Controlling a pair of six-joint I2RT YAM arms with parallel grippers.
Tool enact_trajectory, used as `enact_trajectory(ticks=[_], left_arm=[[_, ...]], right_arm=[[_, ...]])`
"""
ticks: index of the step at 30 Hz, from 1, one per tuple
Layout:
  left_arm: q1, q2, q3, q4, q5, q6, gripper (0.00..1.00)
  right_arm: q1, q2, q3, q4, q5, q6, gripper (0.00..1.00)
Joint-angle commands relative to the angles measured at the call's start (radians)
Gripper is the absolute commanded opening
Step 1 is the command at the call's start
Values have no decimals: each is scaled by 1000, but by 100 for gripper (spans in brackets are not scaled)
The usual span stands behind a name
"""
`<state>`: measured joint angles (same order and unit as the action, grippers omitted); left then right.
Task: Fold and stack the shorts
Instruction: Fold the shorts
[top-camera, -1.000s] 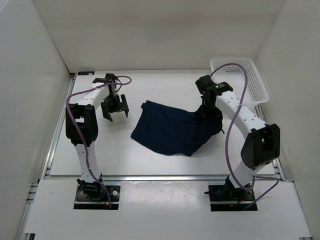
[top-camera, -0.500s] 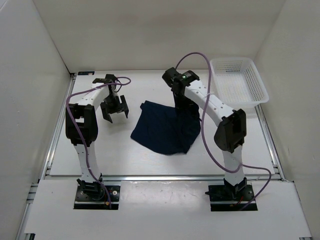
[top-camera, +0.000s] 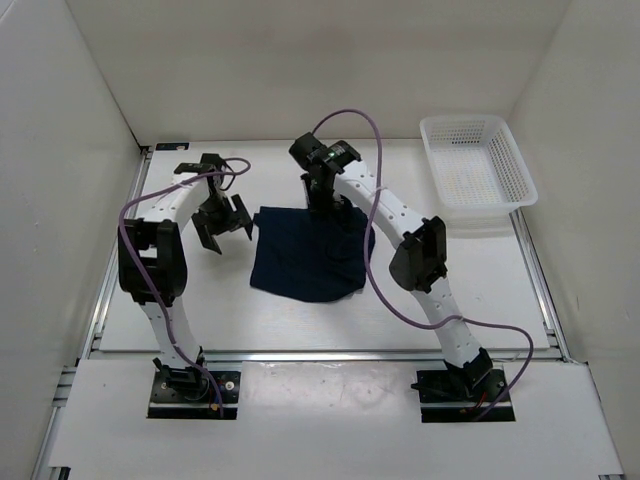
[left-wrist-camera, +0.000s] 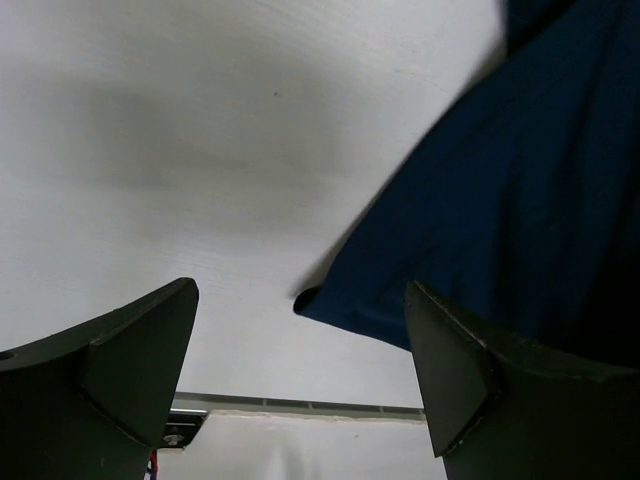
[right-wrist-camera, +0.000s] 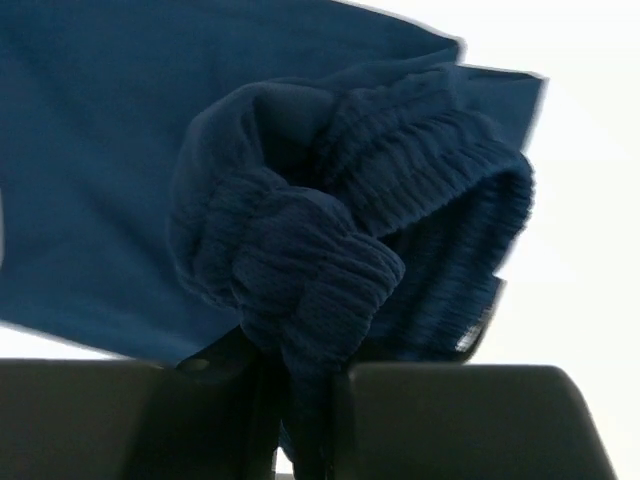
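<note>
The right claw (top-camera: 318, 195) is starting to open around the shorts (top-camera: 305, 262). It still has them at the far edge, where the stretchy waistband (right-wrist-camera: 300, 270) is. In the right wrist view the ribbed waistband is all bunched up in a lump just in front of the claw, and a fold of it is between the two fingers. The rest of the dark blue cloth spreads out from under this claw toward the near side and lies mostly flat on the white tabletop (top-camera: 200, 300).

The left claw (top-camera: 222, 222) is released, with its two fingers (left-wrist-camera: 120, 370) spread wide apart and nothing between them. The shorts are just beside it, on its right. In the left wrist view one corner of the cloth lies on the tabletop in front of the gap between the fingers. The right finger looks very close to the cloth, but I cannot tell if it touches.

A white basket (top-camera: 480, 203) sits far off to the right of the right claw, well apart from the shorts.
</note>
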<state>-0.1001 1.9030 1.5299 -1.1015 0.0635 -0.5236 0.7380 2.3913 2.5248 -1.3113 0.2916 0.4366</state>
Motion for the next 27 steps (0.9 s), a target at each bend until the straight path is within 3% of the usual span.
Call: enact_trajectory(ticks=[1, 2, 3, 7, 10, 12, 15, 16, 18, 21, 24, 27], left_arm=[[0, -78, -33, 23, 2, -33, 95], [14, -78, -46, 23, 2, -33, 95], [14, -78, -47, 23, 2, -33, 95], [46, -102, -65, 23, -31, -42, 96], [57, -127, -65, 23, -31, -42, 96], [57, -127, -36, 12, -31, -42, 94], [-15, -127, 21, 3, 2, 13, 89], [-35, -127, 51, 3, 37, 42, 89], [-102, -98, 84, -8, 70, 51, 89], [-183, -50, 156, -32, 70, 51, 94], [-269, 31, 278, -63, 29, 5, 99], [-326, 144, 445, -100, -54, -36, 99]], right_arm=[[58, -74, -53, 223, -272, -39, 46], [58, -107, -117, 412, -360, -53, 66], [58, -136, -197, 472, -415, -38, 73], [49, -271, -276, 555, -492, -71, 82], [25, -404, -430, 599, -483, -91, 82], [9, -508, -526, 621, -433, -79, 73], [-31, -630, -728, 621, -312, -46, 32], [-66, -656, -835, 621, -295, -33, 26], [-135, -730, -937, 633, -295, -3, 27], [-201, -817, -1102, 644, -318, 22, 48], [-274, -886, -1215, 644, -328, 22, 61], [-305, -938, -1287, 644, -328, 13, 63]])
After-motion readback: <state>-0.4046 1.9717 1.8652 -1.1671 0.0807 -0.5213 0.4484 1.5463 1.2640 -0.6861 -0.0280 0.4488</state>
